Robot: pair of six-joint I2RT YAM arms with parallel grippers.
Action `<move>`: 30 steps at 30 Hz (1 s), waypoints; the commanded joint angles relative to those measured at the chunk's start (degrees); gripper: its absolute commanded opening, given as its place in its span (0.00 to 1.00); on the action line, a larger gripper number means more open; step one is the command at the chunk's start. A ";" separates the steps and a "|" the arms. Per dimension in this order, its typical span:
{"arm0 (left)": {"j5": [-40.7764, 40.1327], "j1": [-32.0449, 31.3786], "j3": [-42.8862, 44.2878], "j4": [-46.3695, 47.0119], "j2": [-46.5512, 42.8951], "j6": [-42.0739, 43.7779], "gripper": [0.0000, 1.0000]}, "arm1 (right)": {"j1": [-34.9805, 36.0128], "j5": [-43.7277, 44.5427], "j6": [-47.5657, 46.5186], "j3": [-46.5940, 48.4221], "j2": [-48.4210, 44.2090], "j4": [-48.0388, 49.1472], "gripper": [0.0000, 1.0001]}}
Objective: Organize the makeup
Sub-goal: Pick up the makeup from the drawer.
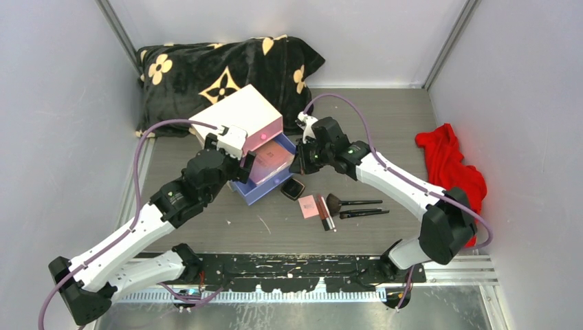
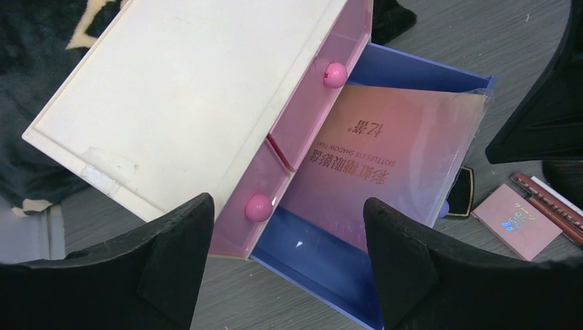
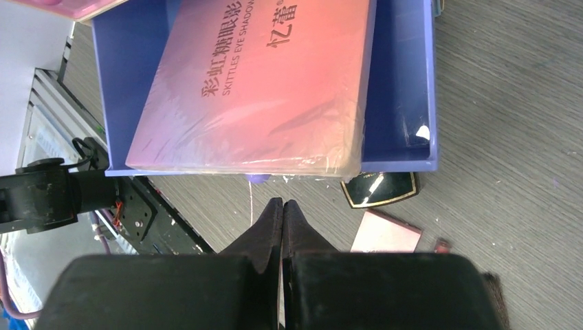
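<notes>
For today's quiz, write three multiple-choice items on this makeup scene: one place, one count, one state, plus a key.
1. Where does the pink palette lie?
A) in the open blue drawer
B) on the red cloth
C) on the pillow

2. How many black-handled brushes lie on the table?
A) one
B) three
C) four

3. How is the right gripper?
A) open wide
B) shut on a brush
C) shut, empty

Key:
1 A: blue walls surround it.
2 B: three handles lie side by side.
3 C: its jaws meet, nothing between.
</notes>
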 commanded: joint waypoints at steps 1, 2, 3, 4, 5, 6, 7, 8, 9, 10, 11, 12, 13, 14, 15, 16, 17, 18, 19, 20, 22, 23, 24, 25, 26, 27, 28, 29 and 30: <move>-0.93 0.53 -0.03 2.52 -1.58 -0.64 0.80 | 0.38 0.06 0.57 3.01 1.08 4.04 0.01; -0.85 0.52 -0.05 2.39 -1.57 -0.65 0.80 | 0.38 -0.09 0.56 3.37 1.43 4.19 0.01; -0.83 0.66 -0.11 2.26 -1.53 -0.65 0.80 | 0.37 -0.34 0.56 3.77 1.72 4.24 0.01; -0.75 0.66 -0.13 2.19 -1.52 -0.65 0.80 | 0.38 -0.61 0.56 4.21 1.89 4.24 0.01; -0.77 0.75 -0.11 2.11 -1.58 -0.65 0.80 | 0.41 -0.98 0.58 4.59 1.92 4.24 0.01; -0.74 0.77 -0.22 2.23 -1.53 -0.71 0.80 | 0.46 -1.04 0.58 4.90 1.88 4.20 0.01; -0.74 0.88 -0.38 2.28 -1.58 -0.73 0.80 | 0.45 -1.04 0.40 5.13 1.77 4.04 0.01; -0.70 0.92 -0.48 2.44 -1.58 -0.73 0.80 | 0.52 -0.93 0.28 5.28 1.56 3.76 0.01; -0.66 1.02 -0.51 2.50 -1.55 -0.80 0.80 | 0.54 -0.73 0.25 5.42 1.35 3.46 0.01; -0.51 1.05 -0.59 2.59 -1.49 -0.82 0.80 | 0.56 -0.63 0.22 5.53 1.12 3.17 0.01; -0.34 1.14 -0.69 2.65 -1.28 -0.90 0.80 | 0.51 -0.53 0.21 5.43 0.79 2.99 0.01; -0.18 1.21 -0.69 2.66 -1.11 -0.97 0.80 | 0.51 -0.45 0.20 5.39 0.45 3.01 0.01; -0.09 1.31 -0.69 2.77 -1.01 -1.06 0.80 | 0.49 -0.32 0.17 5.27 0.17 2.98 0.01; 0.02 1.35 -0.76 2.82 -0.75 -1.20 0.80 | 0.51 0.00 0.19 5.15 0.09 3.01 0.01; 0.23 1.39 -0.85 2.87 -0.66 -1.32 0.80 | 0.49 0.27 0.17 5.08 0.19 3.01 0.01; 0.42 1.46 -0.90 2.99 -0.62 -1.41 0.80 | 0.53 0.47 -0.01 5.12 0.75 2.86 0.01; 0.45 1.48 -0.96 3.04 -0.54 -1.48 0.80 | 0.52 0.46 -0.07 5.20 1.28 2.84 0.01; 0.56 1.50 -0.90 3.12 -0.60 -1.52 0.80 | 0.52 0.26 -0.05 5.24 1.95 3.05 0.01; 0.58 1.55 -0.95 2.98 -0.69 -1.52 0.80 | 0.48 0.01 0.00 5.36 2.64 3.35 0.01; 0.56 1.64 -0.88 2.92 -0.85 -1.53 0.80 | 0.55 -0.33 0.13 5.43 3.23 3.82 0.01; 0.51 1.60 -0.83 2.59 -1.25 -1.53 0.80 | 0.56 -0.91 0.32 5.94 4.23 4.58 0.01; 0.45 1.64 -0.80 2.54 -1.47 -1.45 0.80 | 0.56 -1.11 0.35 6.26 4.55 4.86 0.01; 0.41 1.67 -0.77 2.37 -1.65 -1.44 0.80 | 0.61 -1.13 0.31 6.60 4.82 5.06 0.01; 0.22 1.75 -0.81 2.17 -1.87 -1.36 0.80 | 0.57 -1.07 0.26 7.00 4.99 5.26 0.01; 0.11 1.83 -0.84 1.98 -1.93 -1.27 0.80 | 0.57 -0.98 0.15 7.46 5.18 5.29 0.01; 0.06 1.84 -0.83 1.91 -2.09 -1.26 0.80 | 0.61 -0.82 -0.03 7.94 5.44 5.30 0.01; 0.01 1.86 -0.81 1.76 -2.17 -1.26 0.80 | 0.64 -0.71 -0.09 8.47 5.82 5.23 0.01; 0.05 1.92 -0.83 1.81 -2.24 -1.26 0.80 | 0.60 -0.70 -0.33 8.97 6.25 5.15 0.01; 0.05 1.92 -0.82 1.76 -2.28 -1.26 0.80 | 0.63 -0.74 -0.39 9.37 6.84 5.05 0.01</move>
